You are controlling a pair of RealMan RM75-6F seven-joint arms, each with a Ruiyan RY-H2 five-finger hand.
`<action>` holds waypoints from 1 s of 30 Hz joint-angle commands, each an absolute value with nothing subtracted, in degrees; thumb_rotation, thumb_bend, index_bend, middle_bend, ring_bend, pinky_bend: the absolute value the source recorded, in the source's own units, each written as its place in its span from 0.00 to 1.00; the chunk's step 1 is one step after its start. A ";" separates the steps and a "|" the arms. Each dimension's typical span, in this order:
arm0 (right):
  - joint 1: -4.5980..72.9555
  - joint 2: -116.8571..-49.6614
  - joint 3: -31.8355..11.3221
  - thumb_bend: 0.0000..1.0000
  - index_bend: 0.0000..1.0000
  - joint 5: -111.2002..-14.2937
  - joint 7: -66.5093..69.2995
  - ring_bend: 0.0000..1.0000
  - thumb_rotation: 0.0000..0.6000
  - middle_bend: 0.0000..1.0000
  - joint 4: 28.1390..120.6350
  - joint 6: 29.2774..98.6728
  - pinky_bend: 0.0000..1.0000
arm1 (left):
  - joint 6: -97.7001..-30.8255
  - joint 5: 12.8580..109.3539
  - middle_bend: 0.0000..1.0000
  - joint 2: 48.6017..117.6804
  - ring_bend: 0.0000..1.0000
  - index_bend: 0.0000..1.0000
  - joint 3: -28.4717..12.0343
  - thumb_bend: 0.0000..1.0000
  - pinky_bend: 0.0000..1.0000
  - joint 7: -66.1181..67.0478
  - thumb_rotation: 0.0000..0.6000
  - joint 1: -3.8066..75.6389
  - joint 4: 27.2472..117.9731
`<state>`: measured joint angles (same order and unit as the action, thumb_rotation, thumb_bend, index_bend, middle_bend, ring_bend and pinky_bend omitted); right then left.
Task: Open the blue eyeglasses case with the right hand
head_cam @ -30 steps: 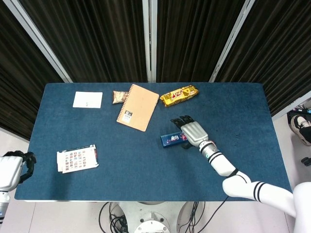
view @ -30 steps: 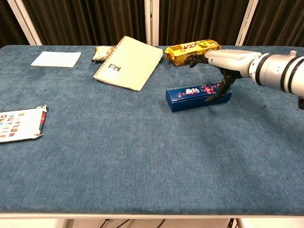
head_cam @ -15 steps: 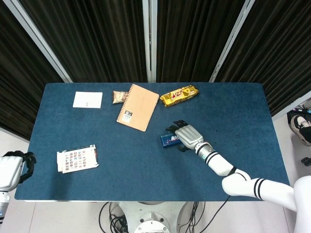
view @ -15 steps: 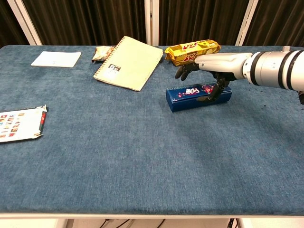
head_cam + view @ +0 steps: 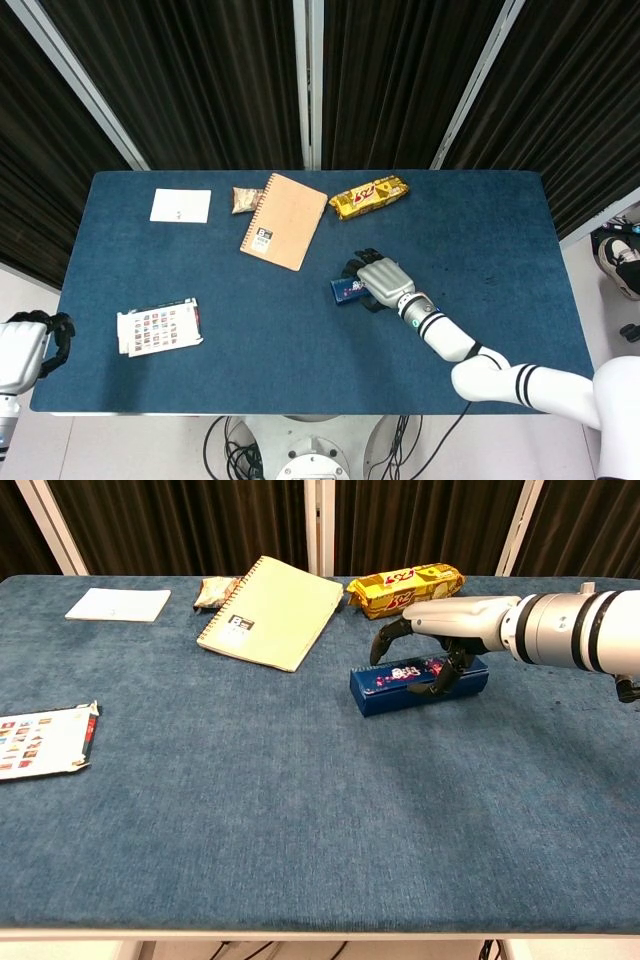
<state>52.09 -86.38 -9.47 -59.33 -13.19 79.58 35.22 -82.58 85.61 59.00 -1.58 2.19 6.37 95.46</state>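
The right hand arches over the blue eyeglasses case, fingers apart and curled down, thumb tip touching the near edge of the closed lid; nothing is gripped. Just beyond the hand lies a yellow snack packet.

Your right hand is sitting over the blue glasses case mid-table, covering its right end, fingers draped past the far edge. Lid looks closed. Left hand hangs off the near left corner of the table, fingers curled in.
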 commanded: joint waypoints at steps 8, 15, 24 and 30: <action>52.93 -86.77 -8.72 0.42 0.30 -58.42 -13.31 0.00 1.00 0.16 79.26 35.76 0.00 | -82.65 85.75 0.65 59.01 0.45 0.66 -1.55 0.58 0.44 1.76 1.00 6.36 95.32; 53.30 -87.53 -8.24 0.42 0.30 -58.51 -13.29 0.00 1.00 0.17 78.57 36.40 0.00 | -82.66 85.80 0.65 59.01 0.45 0.66 -1.54 0.58 0.44 1.62 1.00 6.37 95.30; 53.88 -89.40 -8.06 0.44 0.30 -58.80 -13.12 0.00 1.00 0.17 76.80 36.99 0.00 | -82.64 85.84 0.65 58.97 0.45 0.66 -1.52 0.58 0.44 1.31 1.00 6.37 95.27; 54.98 -90.58 -8.83 0.51 0.33 -57.82 -12.69 0.00 1.00 0.19 74.85 36.22 0.00 | -82.62 85.84 0.65 58.91 0.45 0.66 -1.51 0.58 0.44 1.00 1.00 6.37 95.31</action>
